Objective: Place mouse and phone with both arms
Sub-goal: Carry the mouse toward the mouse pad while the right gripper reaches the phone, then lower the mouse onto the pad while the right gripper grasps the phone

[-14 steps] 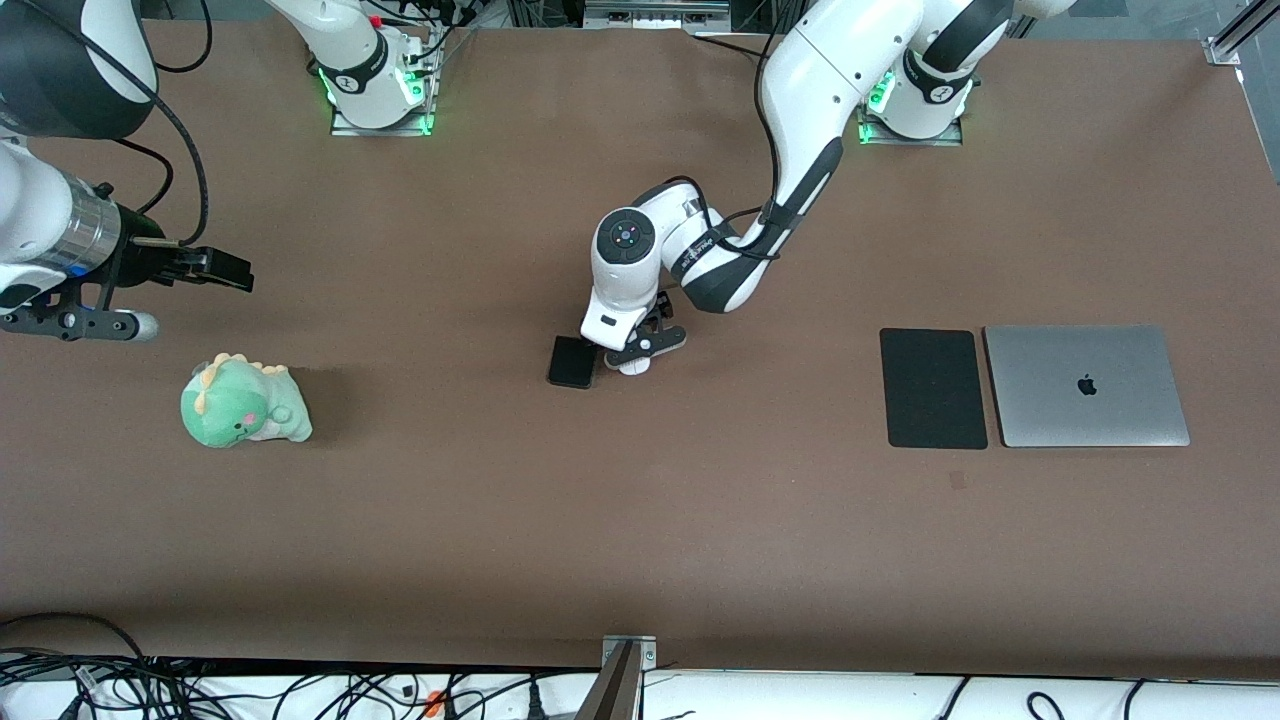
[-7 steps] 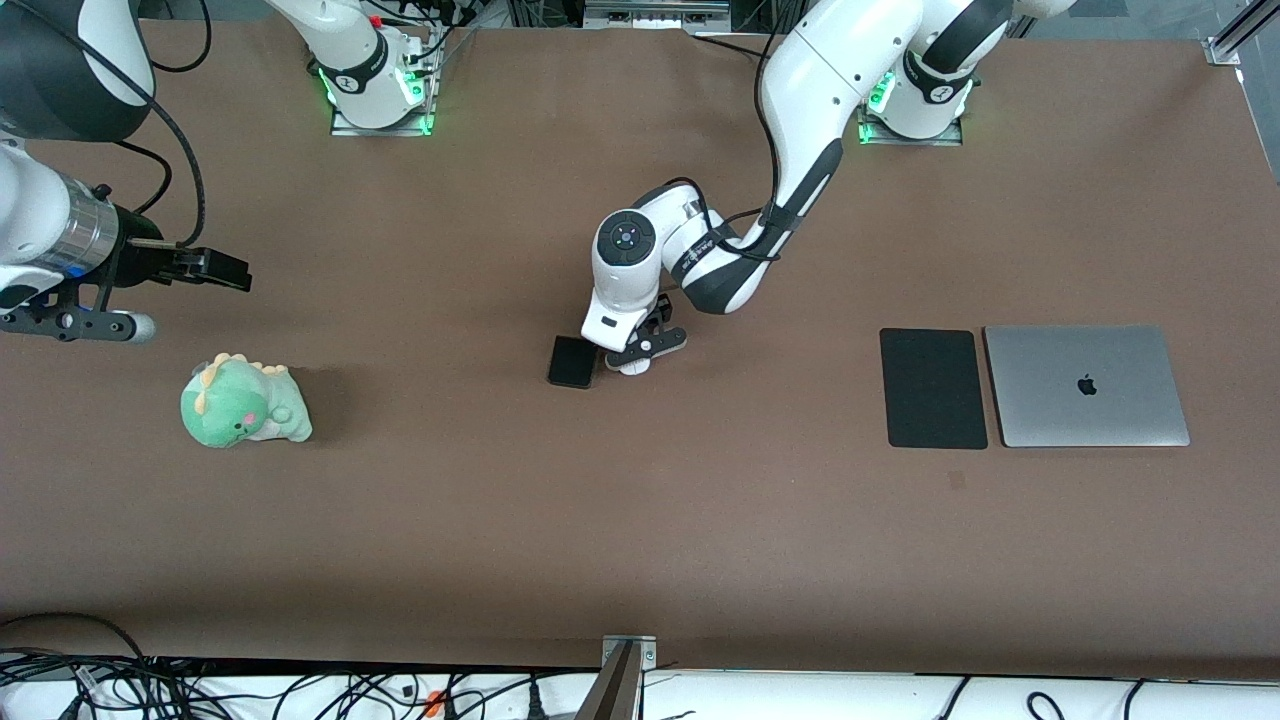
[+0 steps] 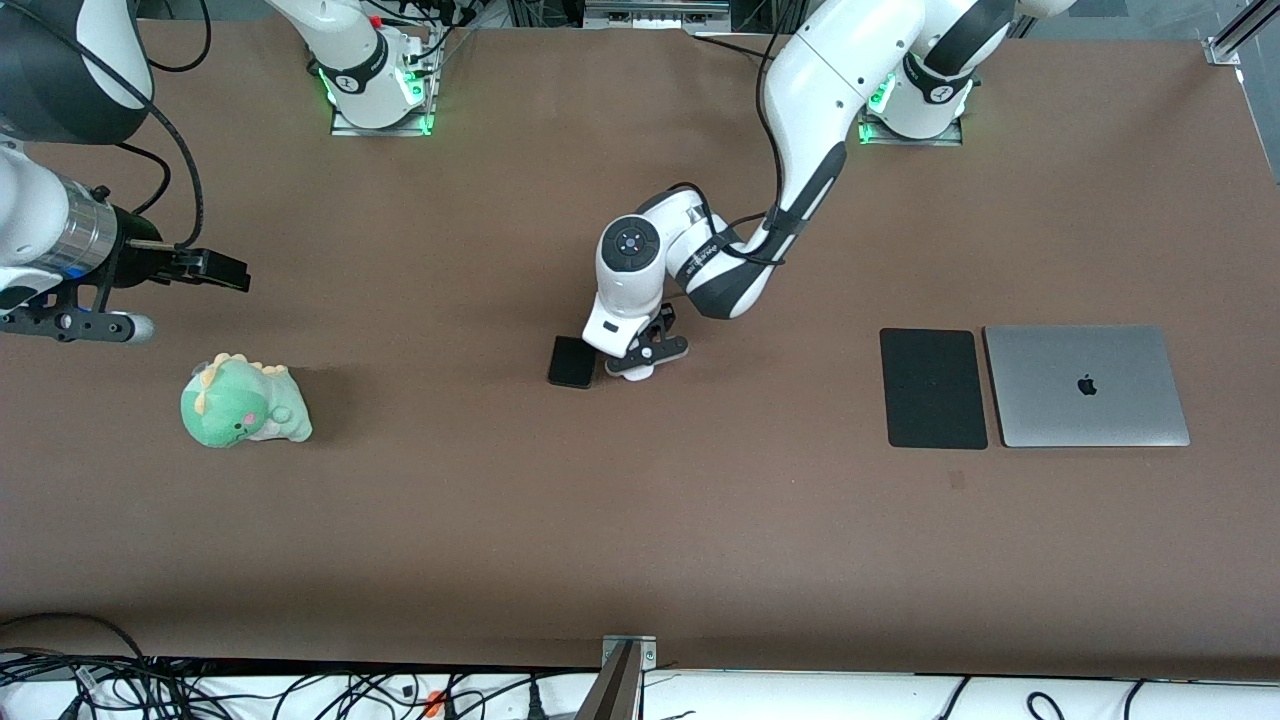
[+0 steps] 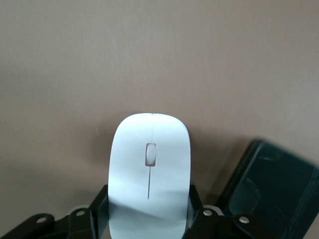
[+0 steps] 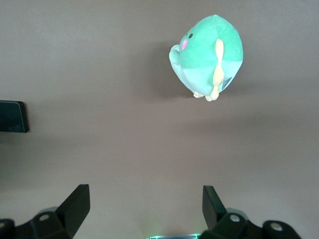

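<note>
The white mouse [image 4: 149,164] sits on the brown table near its middle, and my left gripper [image 3: 645,358] [image 4: 149,191] is shut on its two sides. From the front the gripper hides most of the mouse. The black phone [image 3: 572,362] [image 4: 269,194] lies flat right beside it, toward the right arm's end, untouched. My right gripper [image 3: 232,272] [image 5: 144,191] hangs open with nothing in it above the right arm's end of the table. The phone's corner [image 5: 11,116] also shows in the right wrist view.
A green plush dinosaur [image 3: 245,402] [image 5: 209,55] lies at the right arm's end of the table. A black mouse pad [image 3: 932,388] and a closed silver laptop [image 3: 1087,385] lie side by side toward the left arm's end.
My left gripper's fingers have closed in onto the mouse's sides. The right arm has barely shifted.
</note>
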### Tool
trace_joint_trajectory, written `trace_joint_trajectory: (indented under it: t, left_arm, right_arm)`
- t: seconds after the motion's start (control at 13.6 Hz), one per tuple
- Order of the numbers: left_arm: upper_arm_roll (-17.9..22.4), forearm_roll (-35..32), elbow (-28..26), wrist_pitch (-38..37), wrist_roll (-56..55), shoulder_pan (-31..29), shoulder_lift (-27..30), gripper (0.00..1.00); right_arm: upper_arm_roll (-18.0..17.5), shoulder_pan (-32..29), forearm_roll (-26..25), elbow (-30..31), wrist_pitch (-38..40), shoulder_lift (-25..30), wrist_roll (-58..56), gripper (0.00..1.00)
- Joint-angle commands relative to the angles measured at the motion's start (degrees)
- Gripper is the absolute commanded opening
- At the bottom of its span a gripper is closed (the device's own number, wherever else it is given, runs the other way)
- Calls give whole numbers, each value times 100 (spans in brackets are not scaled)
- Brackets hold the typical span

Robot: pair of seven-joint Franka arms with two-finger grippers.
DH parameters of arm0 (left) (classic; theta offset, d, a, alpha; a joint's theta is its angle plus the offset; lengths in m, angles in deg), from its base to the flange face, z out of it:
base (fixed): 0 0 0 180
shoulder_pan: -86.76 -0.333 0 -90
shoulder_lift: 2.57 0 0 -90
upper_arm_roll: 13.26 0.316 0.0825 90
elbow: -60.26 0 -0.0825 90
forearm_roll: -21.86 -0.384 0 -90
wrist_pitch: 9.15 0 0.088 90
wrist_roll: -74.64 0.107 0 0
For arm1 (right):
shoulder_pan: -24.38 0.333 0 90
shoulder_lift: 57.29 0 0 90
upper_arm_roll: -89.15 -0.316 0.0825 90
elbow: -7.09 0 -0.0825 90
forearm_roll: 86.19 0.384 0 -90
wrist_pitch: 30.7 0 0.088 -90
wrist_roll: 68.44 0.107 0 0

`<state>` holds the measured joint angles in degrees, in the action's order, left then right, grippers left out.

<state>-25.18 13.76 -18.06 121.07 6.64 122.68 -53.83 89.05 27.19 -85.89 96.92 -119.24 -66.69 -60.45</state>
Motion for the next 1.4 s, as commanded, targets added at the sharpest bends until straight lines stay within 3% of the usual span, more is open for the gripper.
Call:
trace_joint_trajectory:
  t: [0.0,0.29,0.52,0.96,1.18,1.33]
  left_arm:
    - [-126,-122,9,-311,557,-471,274,15]
    - [-126,-105,-78,-1145,1926,-1050,660,10]
    - [-117,-105,-411,-1709,2999,-1735,1003,3]
    - [-108,-245,-1799,-1500,4564,-2992,1785,0]
    - [-108,-395,-2835,-527,5628,-3827,2075,0]
    - [-108,-395,-3215,-269,5832,-4118,2103,0]
  right_arm:
    - [-26,-27,-47,44,20,52,62,100]
    - [-60,70,-21,27,-41,52,123,100]
    - [-70,604,14,0,-417,-132,851,100]
    - [-78,1466,268,0,-1691,-966,1861,100]
    - [-70,1976,278,0,-2710,-1624,2608,100]
    - [-70,2310,208,0,-3308,-2064,3101,100]
